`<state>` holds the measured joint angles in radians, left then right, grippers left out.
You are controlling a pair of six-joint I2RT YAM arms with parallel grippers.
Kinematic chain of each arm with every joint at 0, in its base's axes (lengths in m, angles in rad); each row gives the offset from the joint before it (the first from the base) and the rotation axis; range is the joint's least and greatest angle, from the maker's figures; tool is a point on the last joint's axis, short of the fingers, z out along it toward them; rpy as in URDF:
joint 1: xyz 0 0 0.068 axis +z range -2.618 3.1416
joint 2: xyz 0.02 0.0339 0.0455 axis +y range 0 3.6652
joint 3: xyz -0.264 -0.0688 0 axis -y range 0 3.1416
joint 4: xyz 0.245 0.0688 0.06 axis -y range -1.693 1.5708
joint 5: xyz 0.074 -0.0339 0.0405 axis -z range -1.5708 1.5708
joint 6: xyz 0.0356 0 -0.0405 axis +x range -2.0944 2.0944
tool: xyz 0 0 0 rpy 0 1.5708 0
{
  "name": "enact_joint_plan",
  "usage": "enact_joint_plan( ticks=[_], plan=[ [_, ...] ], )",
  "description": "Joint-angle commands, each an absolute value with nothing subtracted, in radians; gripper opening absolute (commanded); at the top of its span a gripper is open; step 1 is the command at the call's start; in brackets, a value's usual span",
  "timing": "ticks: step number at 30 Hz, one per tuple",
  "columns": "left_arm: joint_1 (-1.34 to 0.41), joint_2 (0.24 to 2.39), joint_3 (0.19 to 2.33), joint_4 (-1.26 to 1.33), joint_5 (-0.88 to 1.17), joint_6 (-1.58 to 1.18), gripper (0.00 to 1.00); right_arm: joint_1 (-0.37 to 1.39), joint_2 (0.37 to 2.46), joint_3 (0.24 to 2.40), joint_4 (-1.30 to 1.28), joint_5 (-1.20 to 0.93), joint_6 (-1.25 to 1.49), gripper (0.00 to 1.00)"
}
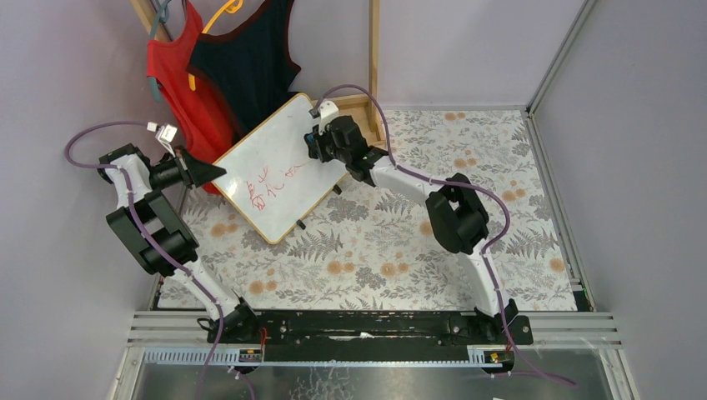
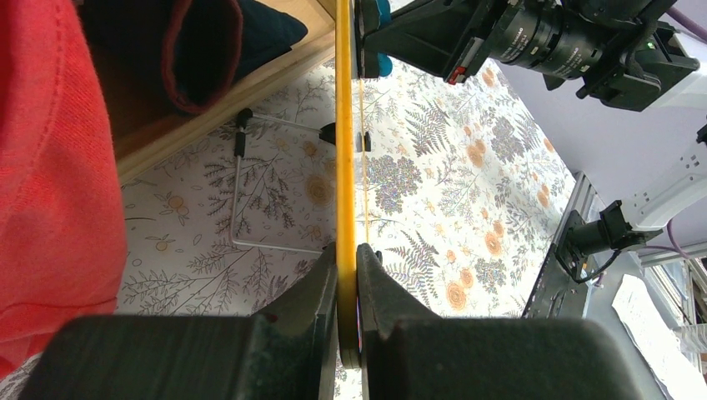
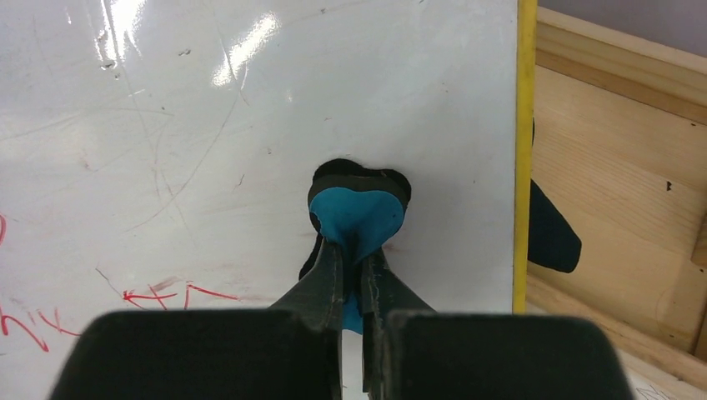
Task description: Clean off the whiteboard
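A whiteboard [image 1: 279, 171] with a yellow frame stands tilted on the floral table, red writing across its lower half [image 1: 268, 188]. My left gripper [image 1: 215, 171] is shut on the board's left edge; in the left wrist view its jaws [image 2: 348, 275] clamp the yellow frame [image 2: 343, 150] edge-on. My right gripper [image 1: 317, 137] is shut on a blue eraser [image 3: 357, 215] with a black pad, pressed against the board's upper right part [image 3: 250, 100], near the yellow frame [image 3: 524, 150]. Red strokes [image 3: 158, 294] show at the lower left of the right wrist view.
A red garment [image 1: 175, 75] and a dark one [image 1: 246, 58] hang behind the board on a wooden rack [image 1: 373, 50]. The rack's wooden base [image 3: 617, 192] lies right of the board. The board's wire stand [image 2: 242, 192] rests on the table behind it.
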<state>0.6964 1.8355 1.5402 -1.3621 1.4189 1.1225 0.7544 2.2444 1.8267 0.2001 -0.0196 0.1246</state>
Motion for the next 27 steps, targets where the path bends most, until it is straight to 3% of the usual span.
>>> enact_joint_plan(
  ticks=[1, 16, 27],
  plan=[
    [0.685, 1.816, 1.525, -1.356, 1.331, 1.17, 0.0, 0.831, 2.254, 1.796, 0.186, 0.022, 0.139, 0.0],
    [0.685, 1.815, 1.528, -1.356, 1.33, 1.17, 0.0, 0.995, 2.238, 1.752, 0.234, 0.006, 0.197, 0.0],
    [0.685, 1.813, 1.516, -1.356, 1.332, 1.173, 0.0, 0.895, 2.206, 1.672, 0.23, 0.035, 0.197, 0.0]
  ],
)
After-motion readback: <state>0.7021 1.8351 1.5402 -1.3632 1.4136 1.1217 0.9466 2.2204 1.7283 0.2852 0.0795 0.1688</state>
